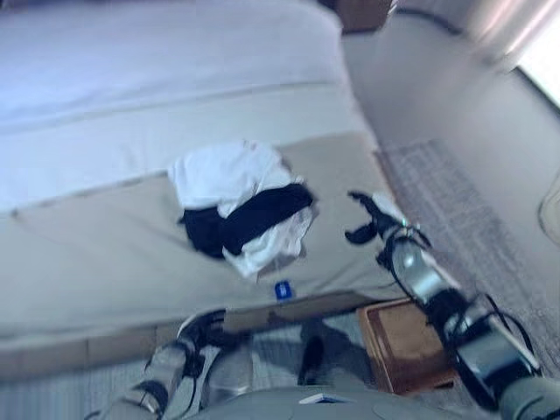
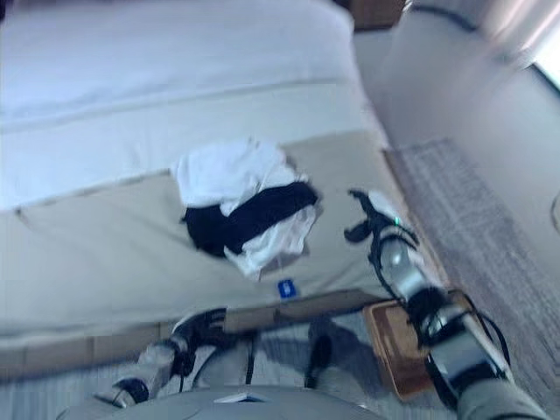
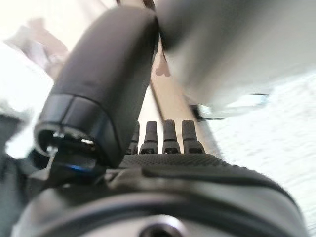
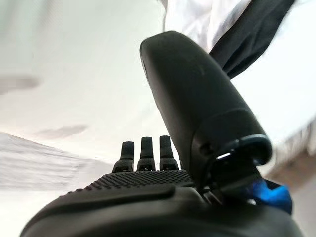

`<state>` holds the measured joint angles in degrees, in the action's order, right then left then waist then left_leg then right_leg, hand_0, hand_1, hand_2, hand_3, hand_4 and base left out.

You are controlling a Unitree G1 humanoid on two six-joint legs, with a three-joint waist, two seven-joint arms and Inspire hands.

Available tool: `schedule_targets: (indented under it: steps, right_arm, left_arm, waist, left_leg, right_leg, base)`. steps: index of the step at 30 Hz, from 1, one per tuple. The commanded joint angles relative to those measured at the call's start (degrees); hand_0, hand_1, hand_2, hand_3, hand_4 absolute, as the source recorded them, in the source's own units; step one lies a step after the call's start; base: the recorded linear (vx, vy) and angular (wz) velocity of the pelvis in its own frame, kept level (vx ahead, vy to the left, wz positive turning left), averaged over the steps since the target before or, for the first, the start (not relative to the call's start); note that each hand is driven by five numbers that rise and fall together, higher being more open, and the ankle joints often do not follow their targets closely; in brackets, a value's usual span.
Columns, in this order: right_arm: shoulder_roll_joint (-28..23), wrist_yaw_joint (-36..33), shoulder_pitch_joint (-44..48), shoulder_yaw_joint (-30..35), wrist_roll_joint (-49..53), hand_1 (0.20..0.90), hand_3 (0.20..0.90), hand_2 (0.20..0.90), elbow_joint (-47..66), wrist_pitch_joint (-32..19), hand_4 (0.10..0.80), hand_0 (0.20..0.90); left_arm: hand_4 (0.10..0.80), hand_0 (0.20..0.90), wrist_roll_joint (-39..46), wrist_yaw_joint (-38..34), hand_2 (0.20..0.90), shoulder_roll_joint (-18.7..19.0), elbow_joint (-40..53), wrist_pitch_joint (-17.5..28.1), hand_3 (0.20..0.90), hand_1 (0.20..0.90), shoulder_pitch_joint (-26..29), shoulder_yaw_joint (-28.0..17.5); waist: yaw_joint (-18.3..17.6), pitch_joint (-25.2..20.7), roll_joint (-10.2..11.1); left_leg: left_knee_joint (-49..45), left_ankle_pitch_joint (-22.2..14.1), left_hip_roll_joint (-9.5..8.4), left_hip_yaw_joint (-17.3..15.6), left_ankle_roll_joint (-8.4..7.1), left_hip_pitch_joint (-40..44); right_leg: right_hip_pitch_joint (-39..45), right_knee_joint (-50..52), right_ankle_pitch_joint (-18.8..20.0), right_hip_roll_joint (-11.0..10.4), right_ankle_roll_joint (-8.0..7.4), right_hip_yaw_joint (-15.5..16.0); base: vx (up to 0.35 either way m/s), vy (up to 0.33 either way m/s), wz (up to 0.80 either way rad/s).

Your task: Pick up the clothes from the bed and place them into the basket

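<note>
A pile of white and black clothes [image 1: 242, 206] lies on the beige blanket [image 1: 96, 254] at the foot of the bed; it also shows in the right wrist view [image 4: 232, 29]. My right hand [image 1: 372, 219] is open and empty above the blanket, to the right of the pile and apart from it; its fingers [image 4: 142, 150] are straight. My left hand [image 1: 203, 331] is open and empty, low by the bed's foot edge, below the pile; its fingers [image 3: 165, 136] are straight.
A brown square container [image 1: 402, 346] stands on the floor by the bed's right corner, under my right arm. A small blue tag [image 1: 283, 290] sits on the blanket's edge. White bedding [image 1: 166, 79] covers the far part of the bed. A grey rug [image 1: 472, 219] lies to the right.
</note>
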<state>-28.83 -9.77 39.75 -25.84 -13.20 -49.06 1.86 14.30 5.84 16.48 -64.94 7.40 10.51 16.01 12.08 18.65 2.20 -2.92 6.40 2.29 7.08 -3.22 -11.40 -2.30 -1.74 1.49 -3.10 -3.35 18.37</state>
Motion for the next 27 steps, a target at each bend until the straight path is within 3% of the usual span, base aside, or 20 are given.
schedule_targets:
  steps: [1,6,10,18,24,26,27]
  right_arm:
    - [-2.1,-6.0,10.5,-2.8,-2.9,0.9,0.9,0.9,2.2,-2.3,0.8,0.9]
    - [-3.0,-11.2,18.0,-4.8,-4.7,0.9,0.9,0.9,-1.0,-0.6,0.8,0.9]
    - [-2.5,-14.7,23.4,-5.0,-5.6,0.9,0.9,0.9,-2.7,0.6,0.8,0.9]
    - [-2.1,-10.2,34.2,-9.6,-2.6,0.9,0.9,0.9,-14.3,7.7,0.8,0.9]
    - [-2.4,-8.3,38.5,-10.4,2.0,0.9,0.9,0.9,-17.1,9.8,0.8,0.9]
    - [-2.5,-7.8,39.0,-10.5,1.9,0.552,0.494,0.552,-17.1,9.8,0.394,0.552]
    - [-2.6,-7.9,39.3,-10.7,2.3,0.3,0.2,0.3,-16.9,9.2,0.1,0.3]
  left_arm:
    - [0.8,0.9,2.4,-1.6,0.9,4.9,1.5,0.7,0.9,0.9,-1.4,2.3]
    - [0.8,0.9,5.9,-2.0,0.9,6.0,4.4,1.7,0.9,0.9,-1.6,2.4]
    - [0.8,0.9,9.1,-2.8,0.9,6.3,5.6,2.0,0.9,0.9,-2.9,-0.3]
    - [0.8,0.9,12.0,-0.1,0.9,6.9,4.8,4.8,0.9,0.9,-5.0,-1.1]
    - [0.8,0.9,12.8,1.5,0.9,7.6,4.8,5.7,0.9,0.9,-5.6,-1.8]
    - [0.8,0.9,13.0,1.7,0.9,7.7,5.2,5.5,0.9,0.9,-5.6,-2.1]
    - [0.8,0.9,13.0,1.6,0.9,7.8,5.7,5.3,0.9,0.9,-5.7,-2.2]
  waist:
    - [3.9,4.9,3.4]
    - [7.3,8.1,2.2]
    - [10.4,10.3,2.2]
    - [14.5,11.1,1.9]
    - [15.6,11.1,1.5]
    - [15.7,11.1,1.5]
    - [15.7,11.1,1.5]
  left_leg:
    - [-8.6,-8.4,-7.34,-1.1,6.86,-2.8]
    - [-13.5,-9.0,-8.95,0.3,7.1,-9.3]
    - [-16.2,-11.1,-9.24,1.6,6.87,-12.7]
    - [-16.1,-8.9,-9.49,4.4,6.4,-19.7]
    - [-15.7,-7.5,-9.38,5.6,5.98,-22.9]
    - [-15.4,-7.2,-9.29,5.7,5.86,-23.2]
    - [-15.0,-6.9,-9.13,5.8,5.76,-23.2]
  right_leg:
    - [-2.5,8.7,-1.0,-3.0,0.71,-2.5]
    - [-6.7,12.5,-0.8,-5.0,0.31,0.3]
    - [-9.9,15.8,-2.0,-6.0,-0.51,1.7]
    - [-17.1,19.7,-3.2,-6.7,-0.56,5.5]
    - [-19.7,20.8,-3.7,-6.9,-0.72,7.5]
    - [-19.9,20.5,-3.7,-6.8,-0.86,7.7]
    - [-19.8,20.2,-3.6,-6.7,-1.01,7.7]
  base:
    - [0.029,0.027,0.34]
    - [0.033,0.118,0.37]
    - [0.062,0.073,0.26]
    - [-0.039,0.08,0.12]
    - [-0.024,0.031,0.07]
    - [-0.01,-0.001,0.02]
    - [-0.015,-0.011,0.04]
